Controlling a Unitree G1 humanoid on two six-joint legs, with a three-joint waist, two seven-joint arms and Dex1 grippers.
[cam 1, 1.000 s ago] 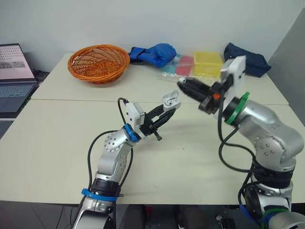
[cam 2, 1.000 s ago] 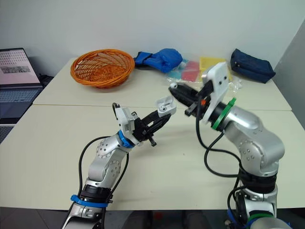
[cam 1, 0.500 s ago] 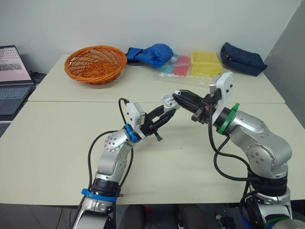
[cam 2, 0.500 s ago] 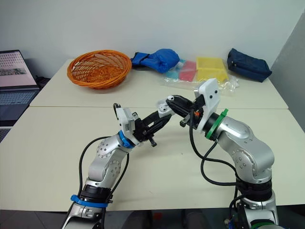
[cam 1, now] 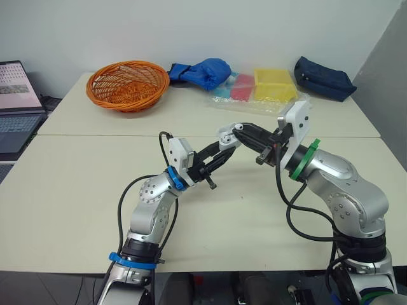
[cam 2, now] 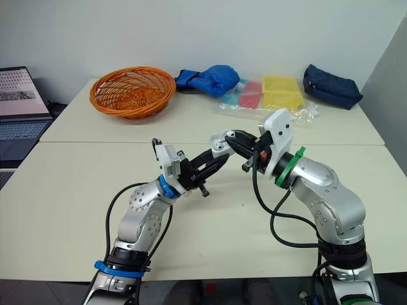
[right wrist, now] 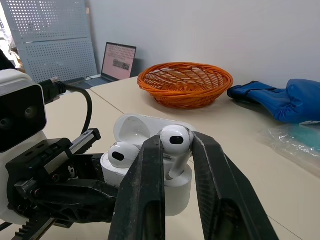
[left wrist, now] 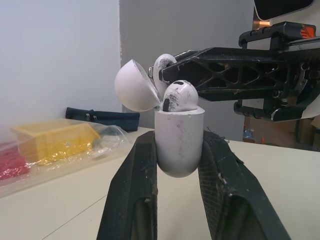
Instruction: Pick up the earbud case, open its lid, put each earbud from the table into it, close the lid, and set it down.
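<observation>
My left gripper is shut on the white earbud case, held above the table with its lid swung open. One earbud sits in the case. My right gripper is shut on the second earbud, whose stem points down into the case's free slot. In the head views the two grippers meet at the case over the middle of the near table, the left gripper from below-left and the right gripper from the right.
An orange basket stands at the back left of the far table. Blue cloth, a plastic bag with red and yellow packs and a dark blue pouch line the back edge. A laptop sits at far left.
My right gripper came almost straight down with the earbud until it reached the open case. The left gripper kept the case in place. The camera view shifted slightly.
</observation>
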